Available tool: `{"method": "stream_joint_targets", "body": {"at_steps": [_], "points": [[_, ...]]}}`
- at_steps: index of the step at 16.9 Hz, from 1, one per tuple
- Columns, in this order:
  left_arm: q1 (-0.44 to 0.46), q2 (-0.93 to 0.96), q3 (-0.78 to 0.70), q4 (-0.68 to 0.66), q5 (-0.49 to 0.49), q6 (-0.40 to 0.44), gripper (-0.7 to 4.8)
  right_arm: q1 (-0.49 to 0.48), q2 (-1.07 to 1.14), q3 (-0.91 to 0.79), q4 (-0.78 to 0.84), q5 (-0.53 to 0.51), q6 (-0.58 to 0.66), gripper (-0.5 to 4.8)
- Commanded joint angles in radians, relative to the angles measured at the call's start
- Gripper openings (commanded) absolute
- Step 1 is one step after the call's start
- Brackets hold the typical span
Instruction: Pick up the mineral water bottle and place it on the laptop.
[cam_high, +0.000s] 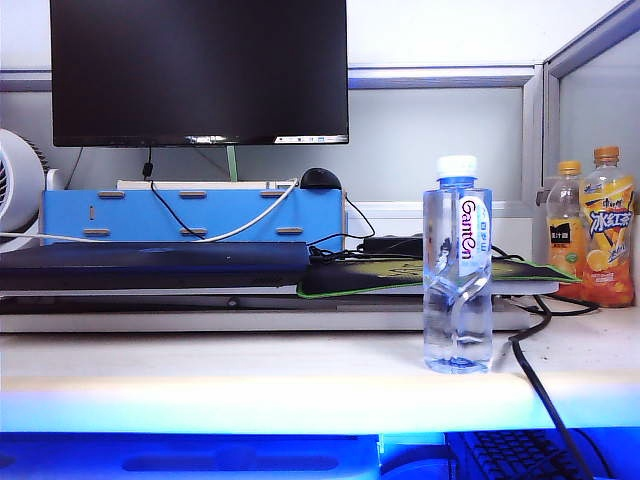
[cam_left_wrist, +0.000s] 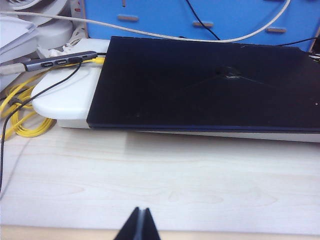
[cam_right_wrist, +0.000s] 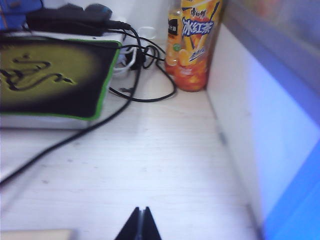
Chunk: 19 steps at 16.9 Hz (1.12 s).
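Grippers nearest: left gripper (cam_left_wrist: 140, 225) clenched empty, over bare desk short of laptop (cam_left_wrist: 200, 85); right gripper (cam_right_wrist: 140, 225) clenched empty, near right wall, facing juice bottles (cam_right_wrist: 192, 45). Mineral water bottle (cam_high: 457, 265) upright at front desk edge, untouched. Farther back, laptop lid flat, closed, bare. Nothing done yet: reach, grasp, lift, placement all left.

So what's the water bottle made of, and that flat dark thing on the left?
The water bottle looks like thin clear plastic: you see through it, and light glints on its twisted waist. Its cap is white, likely plastic. The laptop has a smooth, dark matte lid; metal or plastic, the look doesn't settle which.
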Motion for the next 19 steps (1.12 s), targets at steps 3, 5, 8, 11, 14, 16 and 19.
{"method": "stream_joint_targets", "body": {"at_steps": [3, 5, 8, 11, 14, 16, 19], "points": [[0.000, -0.002, 0.000, -0.002, 0.002, 0.001, -0.02, 0.001, 0.001, -0.002, 0.005, 0.009, -0.021, -0.06], [0.000, -0.002, 0.000, -0.002, 0.002, 0.002, -0.02, 0.001, 0.001, -0.002, 0.005, 0.009, -0.021, -0.06], [0.000, -0.002, 0.000, -0.002, 0.002, 0.001, -0.02, 0.001, 0.001, -0.002, 0.013, 0.001, -0.005, -0.06], [0.000, -0.002, 0.000, -0.002, 0.002, 0.002, -0.02, 0.002, 0.001, 0.002, 0.200, -0.152, 0.307, 0.00], [0.000, -0.002, 0.000, -0.002, 0.002, 0.002, -0.02, 0.006, 0.031, 0.086, 0.164, -0.360, 0.466, 0.00], [0.000, -0.002, 0.000, -0.002, 0.002, 0.001, -0.02, 0.006, 0.087, 0.122, 0.105, -0.451, 0.466, 0.00], [0.000, -0.002, 0.000, -0.002, 0.002, 0.002, -0.02, 0.025, 0.254, 0.228, 0.123, -0.621, 0.494, 0.00]]}}
